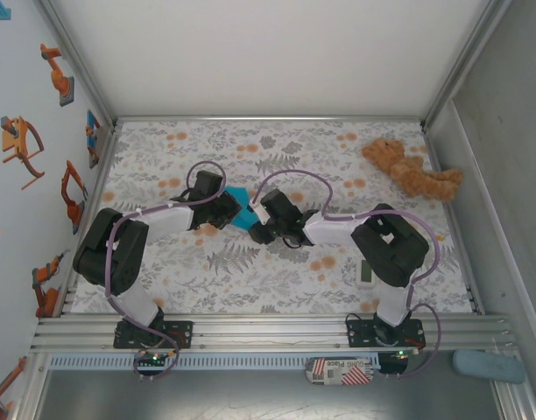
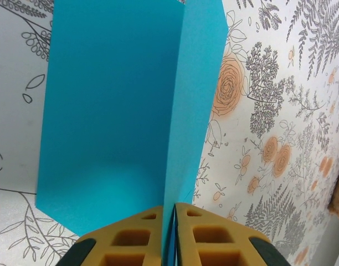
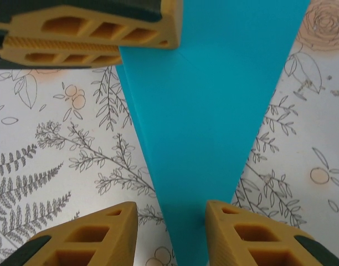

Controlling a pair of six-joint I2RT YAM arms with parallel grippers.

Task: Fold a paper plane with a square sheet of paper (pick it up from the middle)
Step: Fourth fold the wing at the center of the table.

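Yellow fingers (image 2: 131,235) of the left gripper (image 2: 169,209), at 6 o'clock in its wrist view, are pressed together on the sheet of paper (image 2: 114,111), pinching it along a crease. One broad flap spreads toward 11 o'clock, and a narrower flap runs from the crease toward 1 o'clock.

Right gripper (image 3: 170,206): its jaws are parted, one finger on either side of the sheet's tapering end, and it holds nothing. The finger at 5 o'clock sits just beside the paper's edge and may be touching it, though the view does not settle this.

From overhead, the sheet is between the two grippers over the middle of the desk (image 1: 207,280), with the left gripper at its 9 o'clock and the right at its 3 o'clock. A teddy bear (image 1: 412,171) lies well apart, toward 2 o'clock.

Handling, as judged: the sheet is very light, thin and limp, and stiff only along its creases. It would likely sag, slide on the desk or crumple if squeezed across a flat span. The best hold is on a folded edge or the centre crease, where the layers double and the pinch can be flat and gentle. A tug by one gripper while the other pinches could tear the sheet or skew the fold.
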